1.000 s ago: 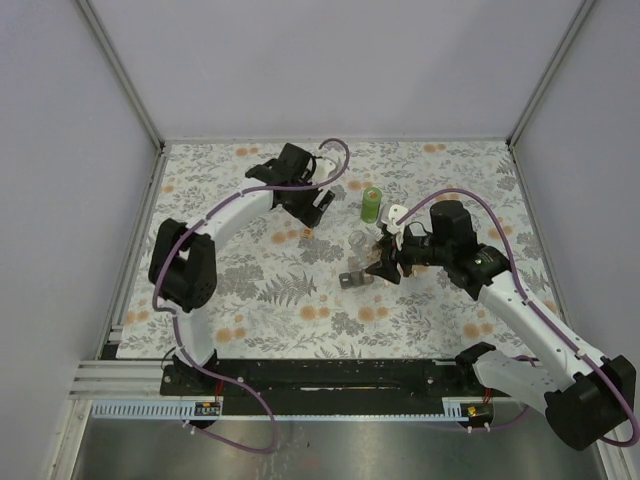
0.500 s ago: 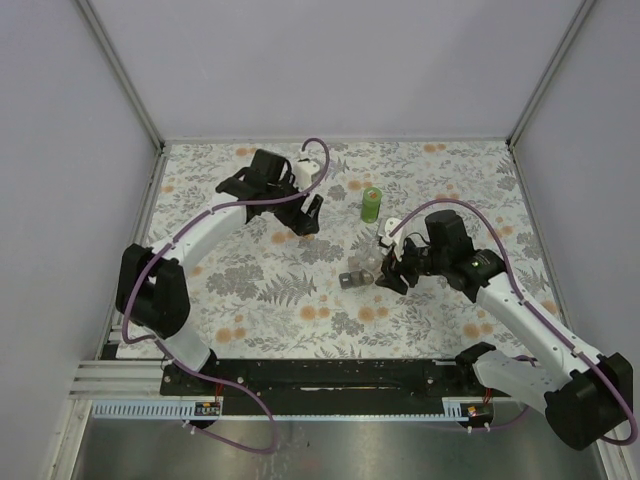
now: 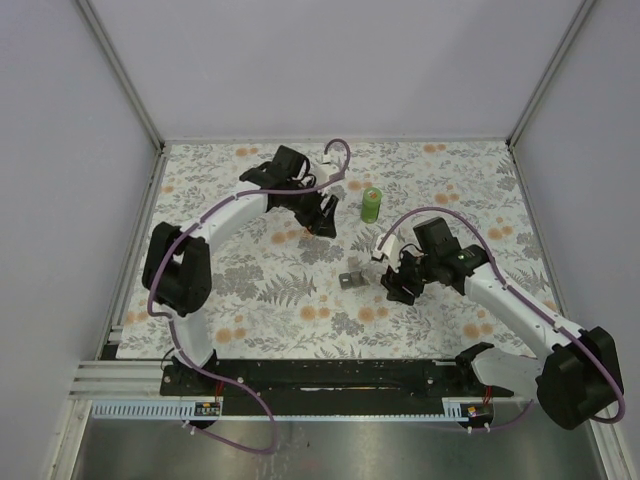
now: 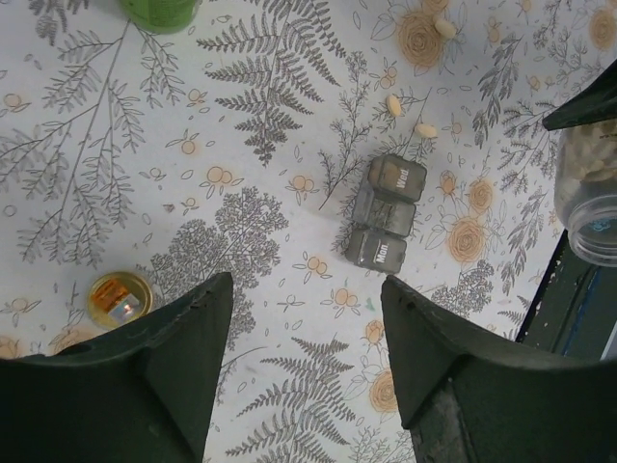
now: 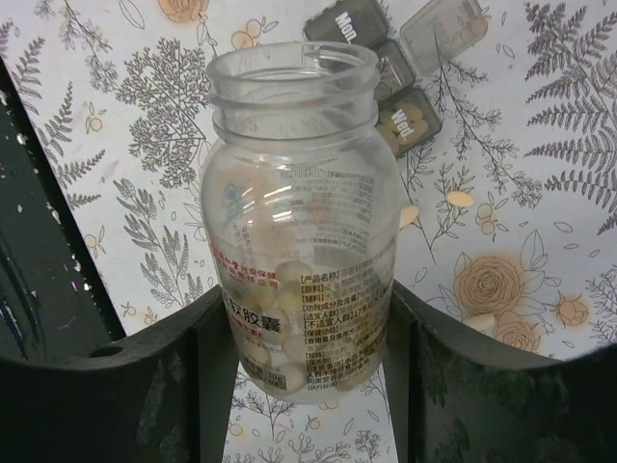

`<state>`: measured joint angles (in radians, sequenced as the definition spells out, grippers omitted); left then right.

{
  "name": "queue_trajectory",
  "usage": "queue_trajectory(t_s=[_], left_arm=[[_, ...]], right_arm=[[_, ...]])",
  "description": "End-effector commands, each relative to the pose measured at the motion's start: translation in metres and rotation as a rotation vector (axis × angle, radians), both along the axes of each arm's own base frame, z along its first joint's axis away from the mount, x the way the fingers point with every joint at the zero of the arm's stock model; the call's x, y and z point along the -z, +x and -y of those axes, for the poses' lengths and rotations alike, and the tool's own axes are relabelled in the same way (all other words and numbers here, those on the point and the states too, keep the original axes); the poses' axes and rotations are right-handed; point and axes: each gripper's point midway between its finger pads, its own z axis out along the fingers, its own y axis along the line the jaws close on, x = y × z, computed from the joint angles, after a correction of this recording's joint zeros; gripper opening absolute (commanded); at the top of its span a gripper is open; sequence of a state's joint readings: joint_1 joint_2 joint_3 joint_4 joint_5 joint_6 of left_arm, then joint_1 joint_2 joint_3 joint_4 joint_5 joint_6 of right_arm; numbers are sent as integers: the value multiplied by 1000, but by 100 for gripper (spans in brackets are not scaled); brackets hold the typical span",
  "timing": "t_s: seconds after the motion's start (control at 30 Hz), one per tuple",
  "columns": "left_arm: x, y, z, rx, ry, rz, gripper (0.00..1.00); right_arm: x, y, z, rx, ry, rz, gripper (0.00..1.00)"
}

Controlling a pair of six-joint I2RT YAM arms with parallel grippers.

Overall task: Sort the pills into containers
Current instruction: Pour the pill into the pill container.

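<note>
Three compartments make up the organizer (image 4: 385, 214); "Mon" and "Wed" read on its end lids, and the middle lid is unreadable. The right gripper (image 5: 304, 299) is clamped on an uncapped clear jar (image 5: 299, 222), held just right of the organizer in the top view. The jar's label carries small Chinese print with a red line, and pills lie in its bottom. Loose pills (image 4: 393, 104) lie on the table (image 4: 145, 174) just beside the organizer's "Wed" end. The right arm is bent at the elbow, wrist turned toward the organizer. The left arm arcs out beyond the organizer, its gripper (image 4: 307, 289) pointing down, fingers apart and empty. A green bottle (image 3: 372, 204) and a yellow cap (image 4: 120, 296) stand farther from the organizer.
</note>
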<state>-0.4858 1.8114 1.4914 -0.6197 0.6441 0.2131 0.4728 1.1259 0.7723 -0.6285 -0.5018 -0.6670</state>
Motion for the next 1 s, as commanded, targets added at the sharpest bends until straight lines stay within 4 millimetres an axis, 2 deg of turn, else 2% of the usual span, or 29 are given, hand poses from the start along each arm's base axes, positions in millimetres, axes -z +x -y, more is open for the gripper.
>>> queue_trajectory(t_s=[0.0,0.4,0.67,0.97], left_arm=[[3,-3,23,70,-6,-42,65],[38,-18,55,142,24,-164,58],[56,-23,62,168,40,-192,58],[60,-26,66,184,32,-209,56]], right_arm=[[9,6,13,5,-78,25,0],[33,18,20,40,-170,-26,0],[34,28,18,70,-186,-41,0],[35,34,20,98,-237,-78,0]])
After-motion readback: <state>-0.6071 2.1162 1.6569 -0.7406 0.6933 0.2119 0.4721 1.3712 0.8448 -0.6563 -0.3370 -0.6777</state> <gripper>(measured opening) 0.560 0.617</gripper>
